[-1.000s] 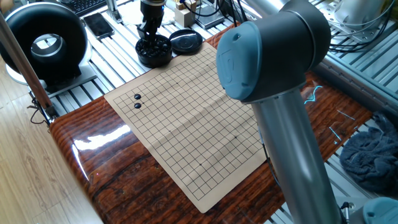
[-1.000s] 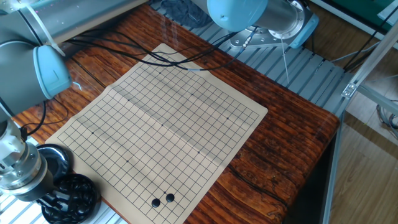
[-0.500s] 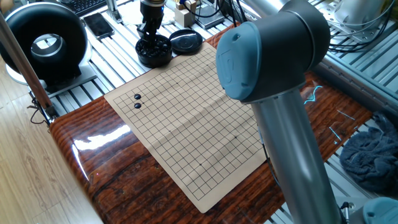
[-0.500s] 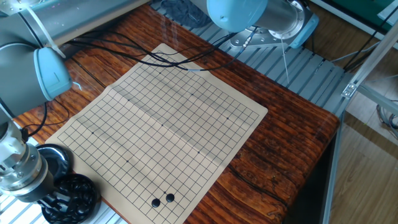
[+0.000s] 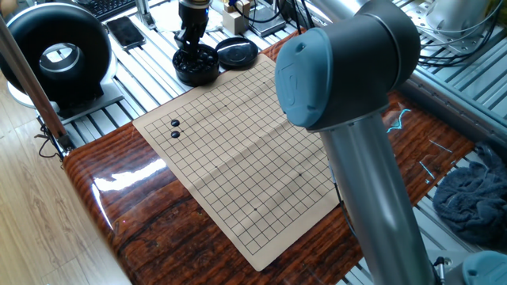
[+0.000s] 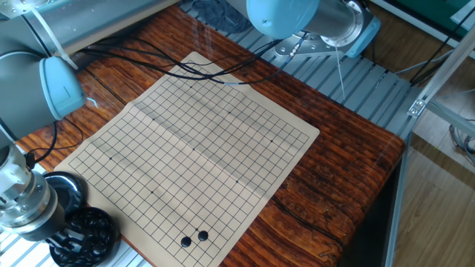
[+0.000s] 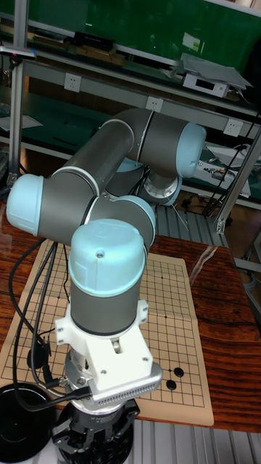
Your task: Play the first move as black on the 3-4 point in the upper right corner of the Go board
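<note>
The tan Go board (image 5: 238,150) (image 6: 194,141) lies on the wooden table. Two small black stones (image 5: 175,129) (image 6: 194,238) (image 7: 174,378) sit side by side near one edge of it; every other crossing is bare. My gripper (image 5: 190,52) (image 6: 71,239) points down into the round black bowl (image 5: 198,71) (image 6: 95,228) of black stones just off the board's edge. Its fingertips are among the stones, and the wrist hides how the jaws stand. In the tall fixed view the gripper shows below the wrist.
The bowl's black lid (image 5: 237,52) (image 6: 65,187) lies beside the bowl. A large black ring-shaped device (image 5: 57,52) stands off the table's far left. Cables (image 6: 148,55) trail over the board's far edge. A dark cloth (image 5: 471,198) lies off the table.
</note>
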You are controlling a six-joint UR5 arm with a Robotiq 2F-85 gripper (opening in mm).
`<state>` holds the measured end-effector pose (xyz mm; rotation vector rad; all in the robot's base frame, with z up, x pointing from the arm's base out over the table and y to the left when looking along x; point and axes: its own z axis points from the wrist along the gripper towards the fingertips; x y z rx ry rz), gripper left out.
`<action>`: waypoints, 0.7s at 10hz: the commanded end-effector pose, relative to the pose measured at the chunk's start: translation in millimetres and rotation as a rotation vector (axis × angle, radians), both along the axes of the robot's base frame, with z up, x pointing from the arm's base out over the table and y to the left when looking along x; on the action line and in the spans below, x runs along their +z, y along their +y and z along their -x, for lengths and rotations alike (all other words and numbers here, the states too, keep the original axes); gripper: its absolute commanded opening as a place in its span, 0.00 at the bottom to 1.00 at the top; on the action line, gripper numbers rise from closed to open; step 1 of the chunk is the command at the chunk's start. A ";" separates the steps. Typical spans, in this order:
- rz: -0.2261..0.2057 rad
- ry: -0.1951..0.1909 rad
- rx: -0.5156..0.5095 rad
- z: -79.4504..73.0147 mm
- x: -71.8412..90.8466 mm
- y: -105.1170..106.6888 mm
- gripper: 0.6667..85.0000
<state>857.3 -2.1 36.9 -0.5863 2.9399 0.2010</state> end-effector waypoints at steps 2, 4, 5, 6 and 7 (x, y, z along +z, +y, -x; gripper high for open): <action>0.007 0.019 0.019 7.6 -0.1 -4.2 0.30; 0.011 0.030 0.035 12.1 -0.8 -5.8 0.30; 0.011 0.031 0.037 13.2 -1.0 -6.3 0.30; 0.011 0.031 0.038 13.3 -1.1 -6.4 0.28; 0.011 0.032 0.035 13.3 -1.0 -6.4 0.24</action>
